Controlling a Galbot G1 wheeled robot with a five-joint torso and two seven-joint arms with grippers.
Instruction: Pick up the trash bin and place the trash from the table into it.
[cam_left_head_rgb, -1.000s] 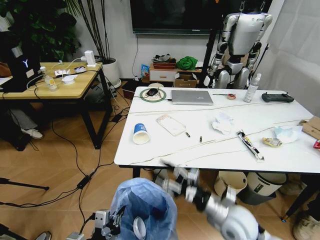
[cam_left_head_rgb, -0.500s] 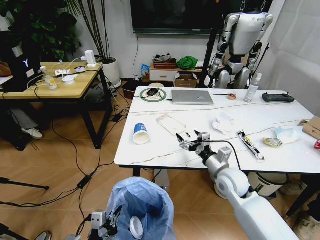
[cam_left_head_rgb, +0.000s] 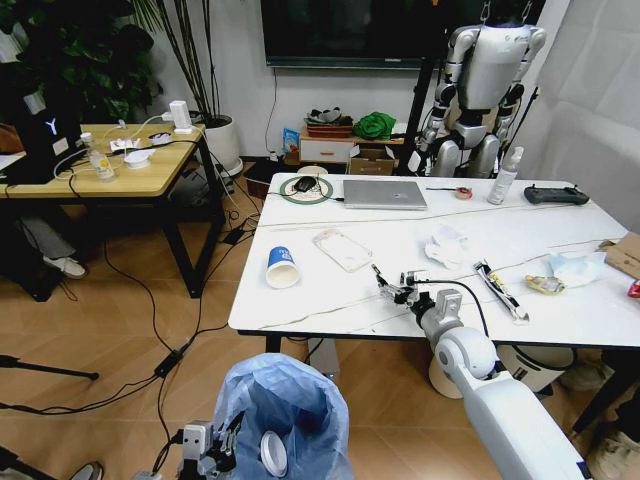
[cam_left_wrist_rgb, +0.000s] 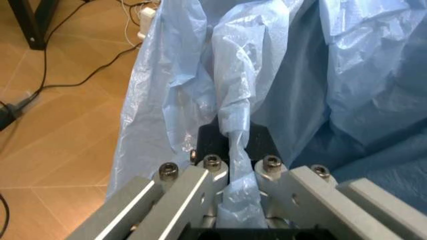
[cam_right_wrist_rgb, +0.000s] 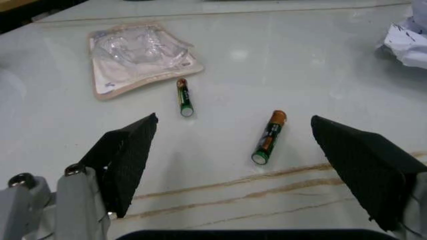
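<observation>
Head view: at lower centre, the left gripper (cam_left_head_rgb: 215, 452) holds the blue-lined bin (cam_left_head_rgb: 285, 415) below the table (cam_left_head_rgb: 330, 300) edge, while the right gripper (cam_left_head_rgb: 398, 286) hovers spread wide over two batteries at centre frame. A cup (cam_left_head_rgb: 282, 267) with a blue logo lies to their left.

Left wrist view: fingers (cam_left_wrist_rgb: 193, 185) clamp the bag (cam_left_wrist_rgb: 233, 115).

Right wrist view: pads (cam_right_wrist_rgb: 127, 160) flank a battery (cam_right_wrist_rgb: 269, 137); label unreadable.

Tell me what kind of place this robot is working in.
Probably a robotics lab or office: a humanoid robot hangs on a stand by the wall, a wall screen above, cables trailing across the wood floor.
</observation>
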